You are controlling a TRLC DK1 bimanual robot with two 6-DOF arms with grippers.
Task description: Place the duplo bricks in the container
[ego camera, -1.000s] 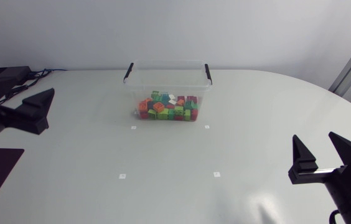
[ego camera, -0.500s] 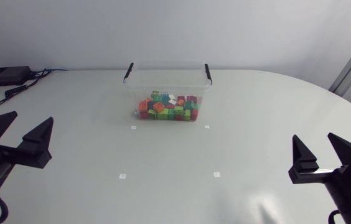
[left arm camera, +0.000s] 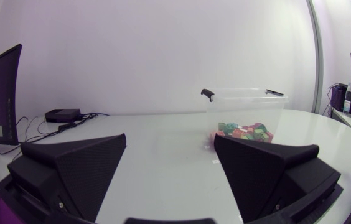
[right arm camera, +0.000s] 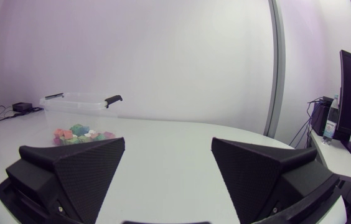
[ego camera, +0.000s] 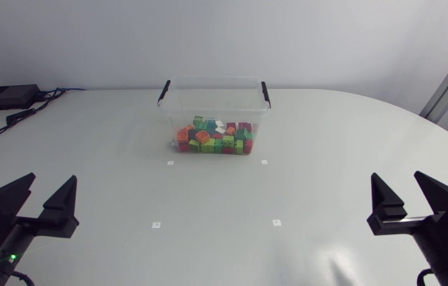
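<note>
A clear plastic container (ego camera: 214,99) with black handle clips stands at the table's far middle. Several duplo bricks (ego camera: 214,137) in red, orange, green and white lie inside it. My left gripper (ego camera: 40,200) is open and empty at the near left corner of the table. My right gripper (ego camera: 408,197) is open and empty at the near right. In the left wrist view the container (left arm camera: 245,109) with its bricks (left arm camera: 244,131) stands well ahead of the open gripper (left arm camera: 169,163). In the right wrist view the container (right arm camera: 79,99) and bricks (right arm camera: 82,133) lie far ahead of the open gripper (right arm camera: 168,167).
A black box (ego camera: 5,97) with cables sits at the table's far left edge. Small white markers (ego camera: 156,225) dot the white table (ego camera: 319,151) in front of the container.
My left arm has mostly lowered, its gripper staying open. My right arm has hardly moved.
</note>
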